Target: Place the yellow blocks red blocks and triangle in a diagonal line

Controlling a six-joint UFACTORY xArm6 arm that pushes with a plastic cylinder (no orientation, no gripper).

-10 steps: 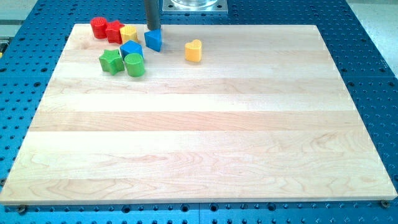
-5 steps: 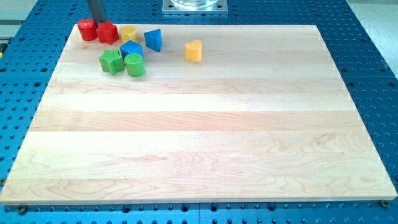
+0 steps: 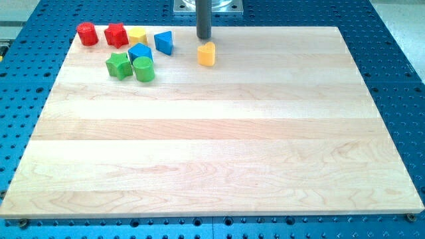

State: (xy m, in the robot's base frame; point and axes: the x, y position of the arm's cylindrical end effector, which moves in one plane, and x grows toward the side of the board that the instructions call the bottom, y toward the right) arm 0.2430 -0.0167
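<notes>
My tip [image 3: 204,38] just behind yellow heart block [image 3: 207,54]

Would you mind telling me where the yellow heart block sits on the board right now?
The yellow heart block sits near the view's top, slightly left of centre, right of the blue triangle, with my tip just behind it.
</notes>
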